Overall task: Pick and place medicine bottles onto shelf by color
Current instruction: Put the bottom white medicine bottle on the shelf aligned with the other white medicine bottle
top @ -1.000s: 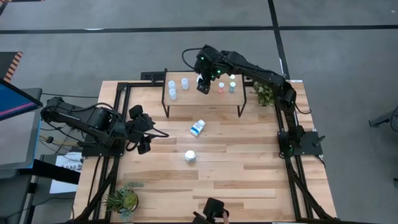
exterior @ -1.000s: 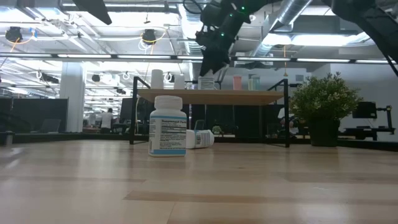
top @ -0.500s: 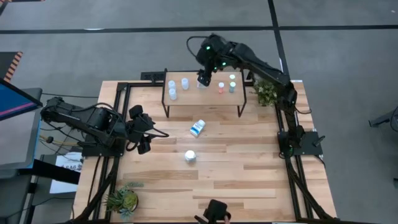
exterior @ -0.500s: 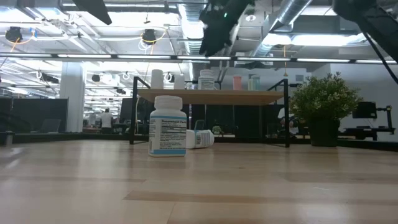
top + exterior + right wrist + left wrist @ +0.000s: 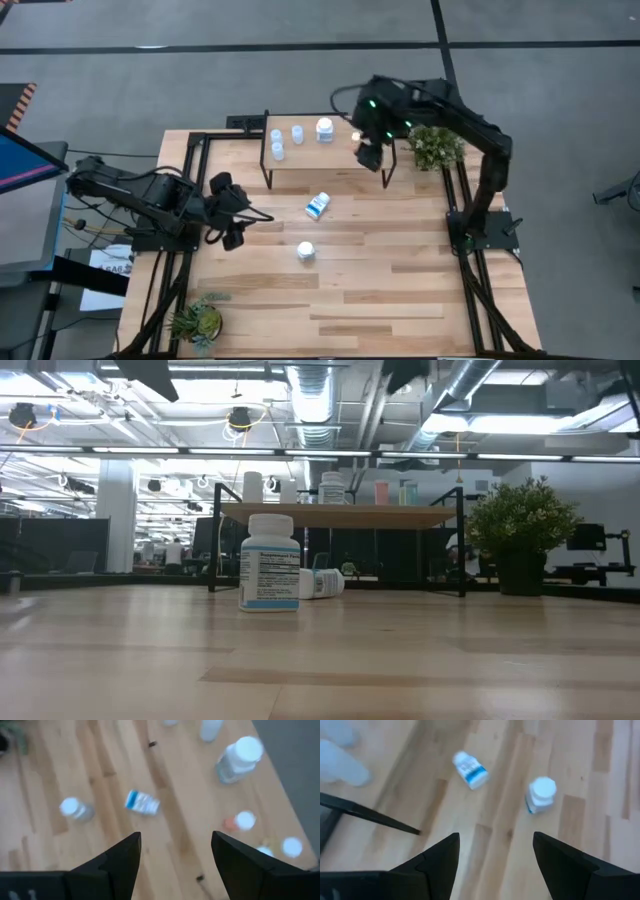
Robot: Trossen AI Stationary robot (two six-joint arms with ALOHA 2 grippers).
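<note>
Above the shelf's [image 5: 330, 158] right end, right pincer [image 5: 369, 155] apart and empty, could bump small bottles [image 5: 275, 143] over if swung low.

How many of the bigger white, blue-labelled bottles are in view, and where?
3. One stands on the shelf: shelf bottle. One lies on the table: fallen bottle. One stands on the table: upright bottle. None looks hidden.

My high camera looks straight down on the whole wooden plank bench [image 5: 400, 260]; my low one sits at bench height, in front of the upright white blue-labelled bottle [image 5: 271, 563], which both share
</note>
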